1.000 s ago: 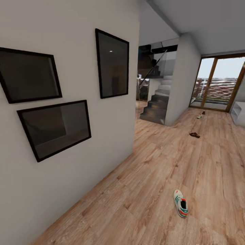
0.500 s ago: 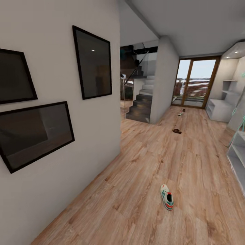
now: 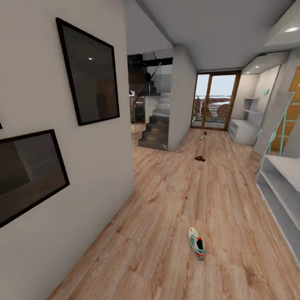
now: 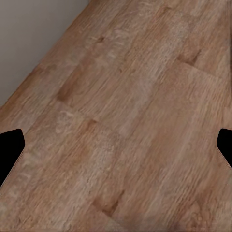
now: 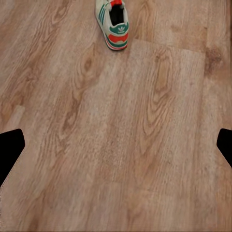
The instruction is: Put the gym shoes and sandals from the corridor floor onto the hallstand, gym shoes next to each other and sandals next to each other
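Note:
One gym shoe (image 3: 196,243), white with green stripes and an orange-red heel, lies on the corridor floor (image 3: 166,200) a little ahead of me. The right wrist view has the same gym shoe (image 5: 112,24) well beyond the open right gripper (image 5: 116,145), whose dark fingertips (image 5: 9,150) sit wide apart. The left gripper (image 4: 116,145) is open over bare planks near the wall. Farther down the corridor lies a brown sandal (image 3: 200,158). Near the glass door are the second gym shoe (image 3: 201,137) and a small dark shape (image 3: 204,133), too small to identify. The pale grey hallstand (image 3: 278,189) stands at the right.
A white wall with black framed pictures (image 3: 89,73) runs along the left. A dark staircase (image 3: 154,131) rises behind its corner. A glass door (image 3: 212,102) closes the corridor's far end, with another pale shelf unit (image 3: 243,130) beside it. Thin teal rails rise above the hallstand.
The whole head view has swung to the right: the wall pictures slid left and the hallstand came into sight at the right. The shoes lie where they were on the floor.

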Tool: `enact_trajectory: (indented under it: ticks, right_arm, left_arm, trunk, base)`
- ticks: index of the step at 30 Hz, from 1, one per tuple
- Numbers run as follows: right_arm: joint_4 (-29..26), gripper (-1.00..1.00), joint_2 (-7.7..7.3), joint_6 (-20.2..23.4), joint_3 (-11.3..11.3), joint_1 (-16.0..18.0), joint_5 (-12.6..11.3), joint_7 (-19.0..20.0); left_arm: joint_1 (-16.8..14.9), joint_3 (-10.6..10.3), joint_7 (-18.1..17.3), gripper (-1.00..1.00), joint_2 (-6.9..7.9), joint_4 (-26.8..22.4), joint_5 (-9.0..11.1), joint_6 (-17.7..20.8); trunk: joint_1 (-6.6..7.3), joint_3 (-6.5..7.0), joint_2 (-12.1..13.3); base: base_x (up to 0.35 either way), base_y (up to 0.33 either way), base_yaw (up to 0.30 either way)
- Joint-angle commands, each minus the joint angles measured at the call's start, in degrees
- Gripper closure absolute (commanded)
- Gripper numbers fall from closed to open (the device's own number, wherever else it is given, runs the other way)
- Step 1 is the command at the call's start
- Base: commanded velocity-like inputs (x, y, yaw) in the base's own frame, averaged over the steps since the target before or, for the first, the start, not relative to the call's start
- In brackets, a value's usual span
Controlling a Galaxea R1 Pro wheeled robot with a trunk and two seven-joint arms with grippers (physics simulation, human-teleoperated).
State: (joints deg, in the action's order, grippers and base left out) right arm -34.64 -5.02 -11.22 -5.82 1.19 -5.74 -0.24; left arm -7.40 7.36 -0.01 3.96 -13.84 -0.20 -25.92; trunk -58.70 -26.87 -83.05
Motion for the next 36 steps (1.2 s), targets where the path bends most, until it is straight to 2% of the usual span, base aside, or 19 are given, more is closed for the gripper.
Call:
enact_trajectory:
  ticks: [1, 19, 36]
  right_arm:
    - [0.0, -1.0, -0.01, -0.2, 0.1, 0.0, -0.6, 0.0]
    - [-0.1, -1.0, 0.01, -0.2, 0.0, 0.0, -0.6, 0.0]
    - [-0.1, -1.0, 0.01, -0.2, 0.4, 0.0, -0.6, 0.5]
  left_arm:
    - [0.0, 0.1, 0.0, -1.0, -0.01, 0.0, 0.0, -0.2]
    - [0.0, 0.0, -0.1, -1.0, -0.01, 0.0, -0.1, -0.2]
    - [0.0, 0.0, -0.1, -1.0, -0.04, 0.0, -0.2, -0.1]
  trunk:
    - [-0.03, -0.06, 0.0]
    - [-0.03, -0.06, 0.0]
    - [-0.03, -0.06, 0.0]
  base:
    - [0.283, 0.22, -0.272]
    - [0.292, 0.203, -0.17]
    - [0.329, 0.075, -0.025]
